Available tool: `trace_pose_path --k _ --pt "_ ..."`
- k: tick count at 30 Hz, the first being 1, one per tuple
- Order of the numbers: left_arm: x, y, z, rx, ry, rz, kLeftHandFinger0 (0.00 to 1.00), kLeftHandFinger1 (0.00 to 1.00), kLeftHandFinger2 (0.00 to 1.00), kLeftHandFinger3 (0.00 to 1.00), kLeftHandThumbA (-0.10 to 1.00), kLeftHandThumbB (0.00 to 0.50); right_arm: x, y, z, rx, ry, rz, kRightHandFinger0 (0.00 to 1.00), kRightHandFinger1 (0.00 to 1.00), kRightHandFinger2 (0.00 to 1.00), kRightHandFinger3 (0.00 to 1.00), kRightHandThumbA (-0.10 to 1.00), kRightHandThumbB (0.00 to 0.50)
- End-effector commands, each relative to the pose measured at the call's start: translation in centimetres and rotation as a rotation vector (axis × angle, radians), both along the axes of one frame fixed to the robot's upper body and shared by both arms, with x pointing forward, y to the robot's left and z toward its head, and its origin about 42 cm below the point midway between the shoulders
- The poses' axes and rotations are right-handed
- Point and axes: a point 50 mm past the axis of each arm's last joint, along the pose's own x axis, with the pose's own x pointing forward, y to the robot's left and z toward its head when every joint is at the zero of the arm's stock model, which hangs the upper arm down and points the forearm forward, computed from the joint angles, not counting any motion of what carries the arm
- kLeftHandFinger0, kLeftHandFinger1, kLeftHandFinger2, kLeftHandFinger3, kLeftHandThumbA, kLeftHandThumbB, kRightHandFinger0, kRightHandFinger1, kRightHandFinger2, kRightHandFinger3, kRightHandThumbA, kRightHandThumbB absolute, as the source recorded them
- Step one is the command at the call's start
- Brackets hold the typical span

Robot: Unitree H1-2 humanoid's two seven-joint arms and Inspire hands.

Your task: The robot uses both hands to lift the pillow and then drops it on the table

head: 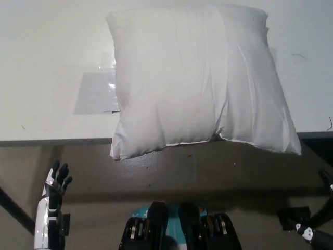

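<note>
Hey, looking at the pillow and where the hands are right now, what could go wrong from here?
1. The pillow hangs over the near edge of the table; a nudge might tip it off onto the floor.
2. Both hands are low, below the table edge: the left hand at lower left, the right hand barely in view at lower right. Coming up, they might catch the table edge or the overhanging corners.
3. The pillow is soft and wide, so an uneven two-handed grip may let it sag or slip.

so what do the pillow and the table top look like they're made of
The pillow looks like soft white woven fabric over a plump filling: it shows creases, a slight sheen and stitched seams. The table looks like a hard, smooth, matte off-white board, perhaps laminate; a clear glossy patch glints on it.
</note>
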Motion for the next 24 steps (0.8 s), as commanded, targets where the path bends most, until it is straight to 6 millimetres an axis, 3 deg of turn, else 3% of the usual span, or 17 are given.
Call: trace_pose_path --k 1,3,5,7,11,16,20,24 --pt "0.22 0.28 0.83 0.017 -0.066 -0.020 1.00 1.00 1.00 1.00 1.00 0.064 -0.46 -0.35 1.03 -0.075 -0.077 0.016 1.00 1.00 1.00 1.00 1.00 0.403" --pt "0.27 0.42 0.96 0.020 -0.064 -0.022 1.00 1.00 1.00 1.00 1.00 0.089 -0.49 -0.27 1.09 -0.078 -0.080 0.017 1.00 1.00 1.00 1.00 1.00 0.398" --pt "0.37 0.58 1.10 0.022 -0.067 -0.014 1.00 1.00 1.00 1.00 1.00 0.083 -0.36 -0.25 1.18 -0.085 -0.083 0.018 1.00 1.00 1.00 1.00 1.00 0.390" --pt "0.32 0.72 1.15 0.017 -0.071 -0.011 1.00 1.00 1.00 1.00 1.00 0.052 -0.36 -0.13 1.11 -0.083 -0.081 0.020 1.00 1.00 1.00 1.00 1.00 0.394" --pt "0.45 0.61 1.33 0.022 -0.073 -0.016 1.00 1.00 1.00 1.00 1.00 0.058 -0.20 -0.37 1.22 -0.090 -0.084 0.018 1.00 1.00 1.00 1.00 1.00 0.396" --pt "0.57 0.70 1.46 0.032 -0.081 -0.021 1.00 1.00 1.00 1.00 1.00 0.015 -0.07 -0.40 1.34 -0.089 -0.088 0.021 1.00 1.00 1.00 1.00 1.00 0.404" --pt "0.71 0.74 1.68 0.101 -0.107 -0.021 1.00 1.00 1.00 1.00 1.00 0.117 -0.20 -0.31 1.48 -0.098 -0.093 0.017 1.00 1.00 1.00 1.00 1.00 0.383" --pt "0.46 0.74 1.59 0.114 -0.108 -0.031 1.00 1.00 1.00 1.00 1.00 0.119 -0.92 -0.22 1.21 -0.087 -0.083 0.015 1.00 1.00 1.00 1.00 1.00 0.358"
